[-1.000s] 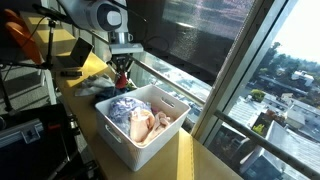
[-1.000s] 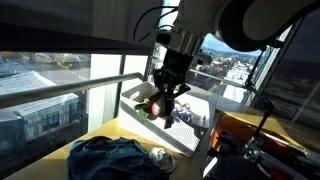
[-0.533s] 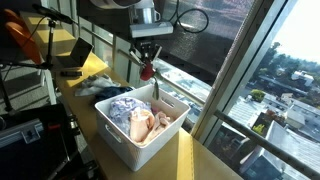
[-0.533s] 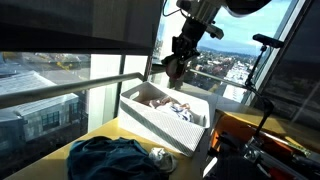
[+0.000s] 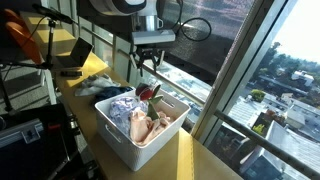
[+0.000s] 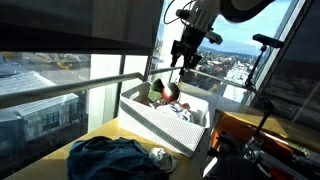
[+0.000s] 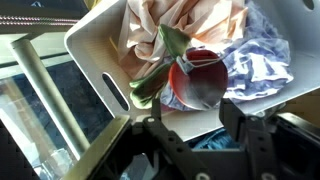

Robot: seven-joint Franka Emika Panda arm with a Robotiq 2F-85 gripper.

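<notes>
The white bin (image 5: pixel 118 140) stood on the counter by the window. In the wrist view it held a peach garment (image 7: pixel 175 25) at 12 o'clock and a blue-patterned one (image 7: pixel 262 62) at 3 o'clock. A red and green object (image 7: pixel 190 80) lay on them at centre. The gripper (image 5: pixel 150 66) hung above it, fingers spread, holding nothing.

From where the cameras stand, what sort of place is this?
Probably an office or lab high up in a city building. Tall windows look down on rooftops, and a white bin of clothes stands on a wooden counter beside them.
</notes>
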